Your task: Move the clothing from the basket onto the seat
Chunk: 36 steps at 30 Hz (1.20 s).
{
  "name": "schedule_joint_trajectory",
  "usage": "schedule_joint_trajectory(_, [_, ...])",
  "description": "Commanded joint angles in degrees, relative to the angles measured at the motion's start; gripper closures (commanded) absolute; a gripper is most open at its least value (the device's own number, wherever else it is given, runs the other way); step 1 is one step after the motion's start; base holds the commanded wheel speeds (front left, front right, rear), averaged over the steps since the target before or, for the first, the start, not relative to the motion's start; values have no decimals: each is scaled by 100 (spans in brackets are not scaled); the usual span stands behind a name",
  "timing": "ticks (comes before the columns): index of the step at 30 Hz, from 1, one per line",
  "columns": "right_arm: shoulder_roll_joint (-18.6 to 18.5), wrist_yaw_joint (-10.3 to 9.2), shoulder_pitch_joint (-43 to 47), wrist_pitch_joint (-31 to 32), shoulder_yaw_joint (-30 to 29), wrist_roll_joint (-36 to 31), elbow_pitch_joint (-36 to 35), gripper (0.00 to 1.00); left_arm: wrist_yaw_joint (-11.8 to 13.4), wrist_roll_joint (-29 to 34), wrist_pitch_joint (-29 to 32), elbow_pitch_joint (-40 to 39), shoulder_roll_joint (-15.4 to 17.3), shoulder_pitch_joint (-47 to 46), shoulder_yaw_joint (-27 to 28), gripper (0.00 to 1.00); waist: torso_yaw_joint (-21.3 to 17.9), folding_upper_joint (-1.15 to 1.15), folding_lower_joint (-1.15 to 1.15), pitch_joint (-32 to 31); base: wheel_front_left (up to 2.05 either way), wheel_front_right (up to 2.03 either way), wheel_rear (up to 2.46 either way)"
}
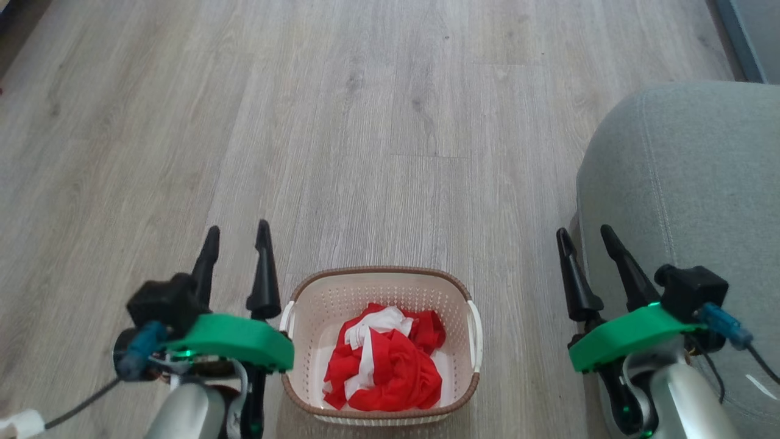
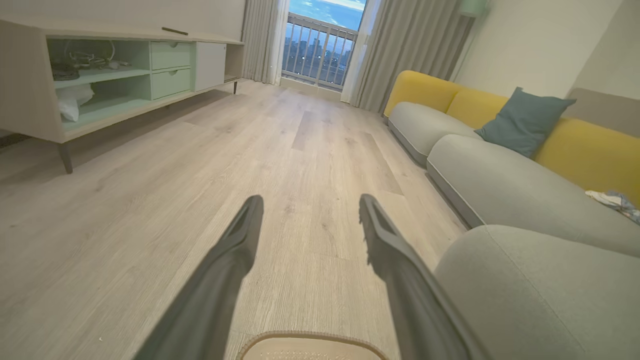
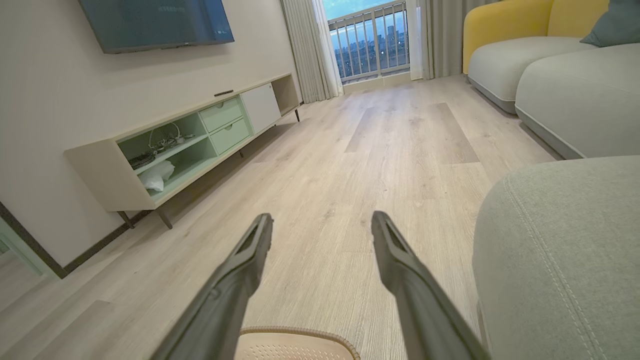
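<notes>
The wooden floor (image 1: 378, 122) is stretching across the whole head view. The grey seat (image 1: 688, 183) is standing on the robot's right side. The cream basket (image 1: 381, 271) is sitting on the floor between the two arms, apart from the seat. The red and white clothing (image 1: 390, 366) is lying crumpled inside the basket. The left gripper (image 1: 237, 230) is hovering just beside the basket's left side, fingers spread, holding nothing. The right gripper (image 1: 582, 230) is hanging at the seat's edge, fingers also spread and empty.
</notes>
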Motion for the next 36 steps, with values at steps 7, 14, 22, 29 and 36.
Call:
schedule_joint_trajectory(7, [3,0,-231,-215,136,-382,191,0,186,526,-178,39,165,-211,-209,0,70,0,0,-27,0,0,0])
schedule_joint_trajectory(14, [20,0,-274,-334,147,-680,605,0,43,790,-296,229,52,-120,-208,0,120,0,0,-46,0,0,0])
schedule_joint_trajectory(22, [29,0,-337,-470,-199,-1081,1333,0,-653,1240,-430,736,-172,28,-65,0,154,0,0,-76,0,0,0])
schedule_joint_trajectory(29, [31,0,-473,-589,-187,-1540,1457,0,-884,1725,-547,924,-327,30,130,0,181,0,0,-76,0,0,0])
schedule_joint_trajectory(36, [32,0,-521,-669,-167,-1850,1475,0,-947,2114,-626,923,-373,23,172,0,201,0,0,-86,0,0,0])
